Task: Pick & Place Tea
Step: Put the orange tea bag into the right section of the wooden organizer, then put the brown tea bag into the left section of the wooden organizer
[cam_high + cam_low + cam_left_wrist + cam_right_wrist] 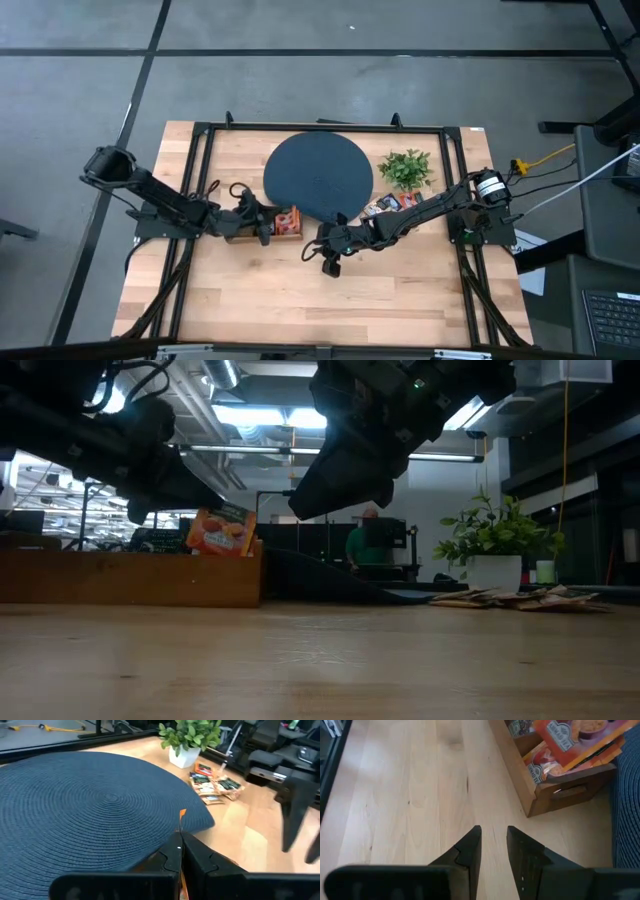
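Left end effector (268, 222): fingers are being held fully together, with a thin orange sachet edge (182, 815) pinched between the tips. It is being kept over the wooden box (262, 225), which sits at the round dark mat's (318, 175) edge.

Right end effector (493, 846): fingers are being held slightly apart with nothing between them, over bare worktop (300, 290) just past the box from the mat.

Tea is being found in two places. Orange-red sachets (570, 740) are standing in the box. A loose pile (216, 785) is lying beside the potted plant (406, 167), on the mat's far side from the box.

Risks being noted:
- The pinched sachet is being held only by an edge. A slip or an off-centre release could be dropping it onto the mat or box rim.
- Both end effectors are crowding the box, so contact is being judged possible if they move together.
- Sachets in the box are leaning above the rim and could be knocked out.

Counts: two arms, one mat, one plant, one box. At least three sachets are showing in the box. The loose pile is overlapping too much for an exact count.
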You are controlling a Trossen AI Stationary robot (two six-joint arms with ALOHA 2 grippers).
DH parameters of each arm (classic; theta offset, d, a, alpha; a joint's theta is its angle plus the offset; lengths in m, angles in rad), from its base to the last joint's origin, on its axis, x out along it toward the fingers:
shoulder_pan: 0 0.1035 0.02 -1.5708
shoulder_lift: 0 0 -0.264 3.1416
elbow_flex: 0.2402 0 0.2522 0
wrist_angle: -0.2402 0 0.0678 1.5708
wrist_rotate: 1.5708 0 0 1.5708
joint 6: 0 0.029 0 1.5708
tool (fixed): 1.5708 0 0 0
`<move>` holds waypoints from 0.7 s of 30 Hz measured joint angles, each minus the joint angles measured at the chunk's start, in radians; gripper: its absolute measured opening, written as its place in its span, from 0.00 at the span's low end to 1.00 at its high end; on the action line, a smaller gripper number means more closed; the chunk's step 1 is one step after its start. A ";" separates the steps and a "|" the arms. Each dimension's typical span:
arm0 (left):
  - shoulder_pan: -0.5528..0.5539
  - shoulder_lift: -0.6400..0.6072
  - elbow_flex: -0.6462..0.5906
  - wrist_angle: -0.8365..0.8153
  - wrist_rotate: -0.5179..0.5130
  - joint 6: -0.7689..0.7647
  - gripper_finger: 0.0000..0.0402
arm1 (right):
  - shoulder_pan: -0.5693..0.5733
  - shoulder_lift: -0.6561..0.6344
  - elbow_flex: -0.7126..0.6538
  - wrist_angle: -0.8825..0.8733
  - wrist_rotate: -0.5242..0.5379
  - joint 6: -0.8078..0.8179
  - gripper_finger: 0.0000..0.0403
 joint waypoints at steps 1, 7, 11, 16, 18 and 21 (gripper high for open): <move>0.005 0.000 0.000 0.000 0.002 -0.002 0.00 | 0.000 0.000 0.000 0.000 0.000 -0.001 0.23; 0.030 0.000 0.000 0.025 0.082 -0.008 0.00 | 0.000 0.000 0.000 -0.001 0.001 -0.016 0.23; 0.034 0.000 0.000 0.040 0.085 0.006 0.02 | 0.000 0.000 0.000 -0.001 0.003 -0.016 0.23; 0.034 0.000 0.000 0.039 0.085 0.018 0.11 | 0.000 0.000 0.000 -0.001 0.002 -0.016 0.23; 0.034 0.000 0.000 0.039 0.085 0.019 0.17 | 0.000 0.000 0.000 -0.001 0.002 -0.015 0.23; 0.034 0.000 0.001 0.038 0.085 0.034 0.24 | 0.000 0.000 0.000 -0.001 0.002 -0.015 0.23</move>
